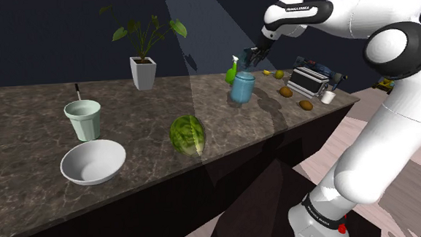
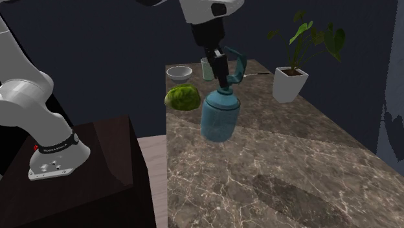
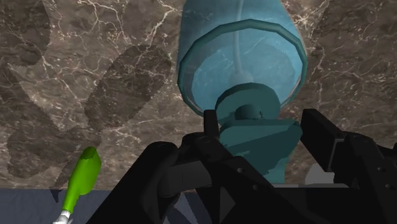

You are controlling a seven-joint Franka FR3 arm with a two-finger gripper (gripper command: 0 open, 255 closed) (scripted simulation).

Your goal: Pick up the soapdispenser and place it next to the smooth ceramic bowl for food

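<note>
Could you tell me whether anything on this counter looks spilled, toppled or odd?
Nothing stands out: the gripper clasps the pump of the soap dispenser, and the bowl, cup and potted plant stand upright.

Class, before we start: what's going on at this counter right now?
The white robot arm has its black hand closed on the pump top of the teal soap dispenser. The white bowl it is meant to go beside sits well away along the marbled counter, near a pale green cup. Whether the dispenser has left the surface is hard to tell.
</note>
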